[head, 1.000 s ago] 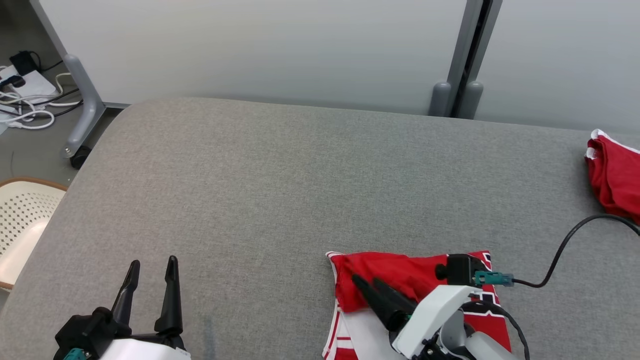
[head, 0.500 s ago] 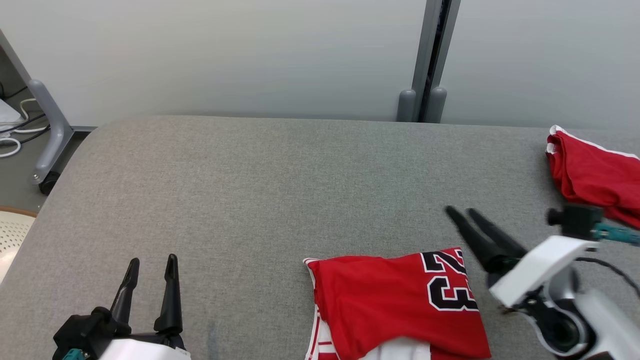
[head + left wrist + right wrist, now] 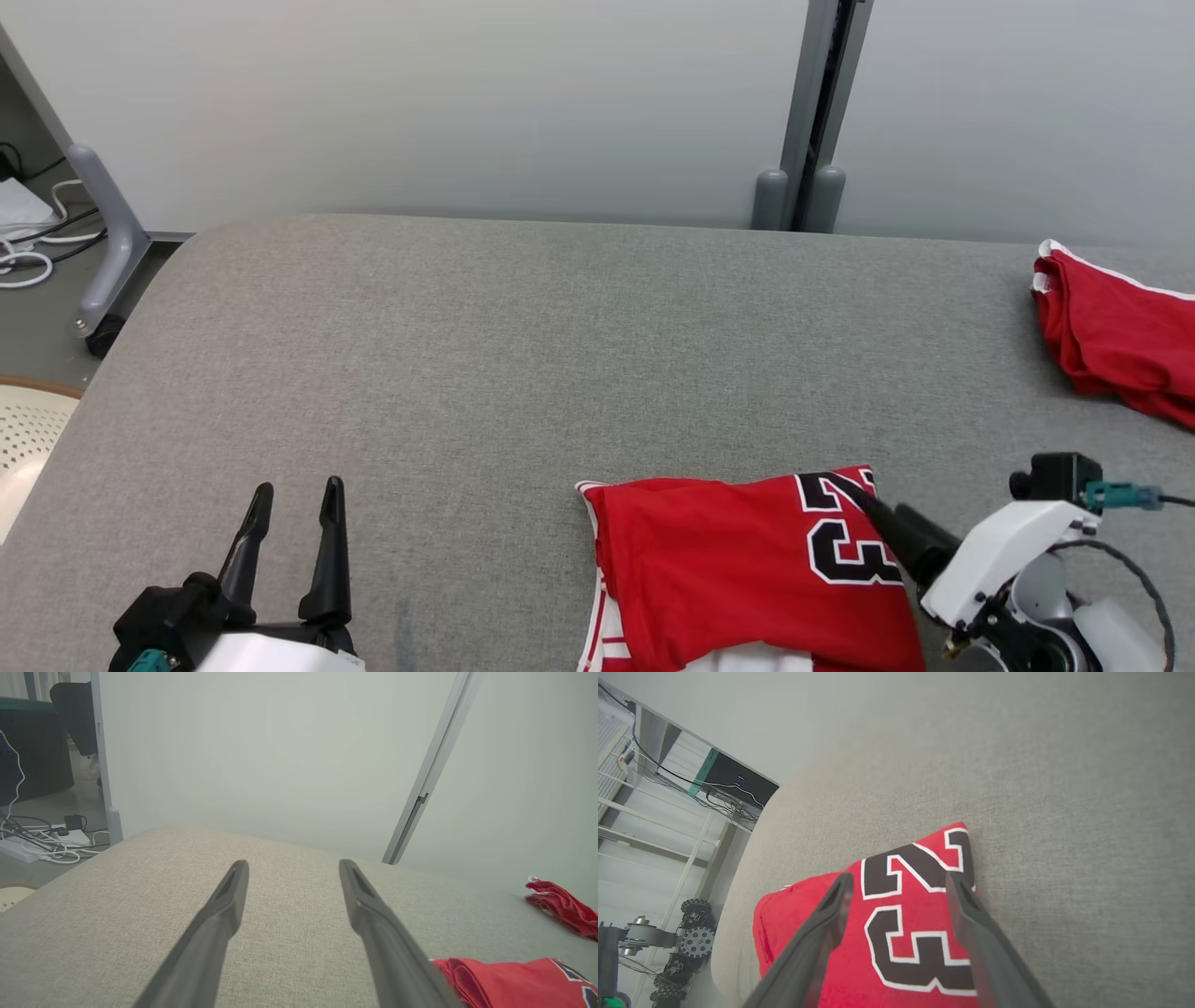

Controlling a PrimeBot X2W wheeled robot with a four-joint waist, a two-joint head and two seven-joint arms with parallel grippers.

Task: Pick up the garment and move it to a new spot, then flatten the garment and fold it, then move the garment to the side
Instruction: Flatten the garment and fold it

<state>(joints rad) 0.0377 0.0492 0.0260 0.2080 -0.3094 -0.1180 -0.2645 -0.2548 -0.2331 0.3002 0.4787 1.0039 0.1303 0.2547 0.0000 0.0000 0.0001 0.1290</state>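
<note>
Table ctr/left wide open; jersey front-right, 2nd garment (crumpled) far right.

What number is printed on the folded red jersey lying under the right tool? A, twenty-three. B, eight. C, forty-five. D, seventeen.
A: the folded red jersey carries black, white-edged digits reading 23, seen between the spread fingers of the right tool.
</note>
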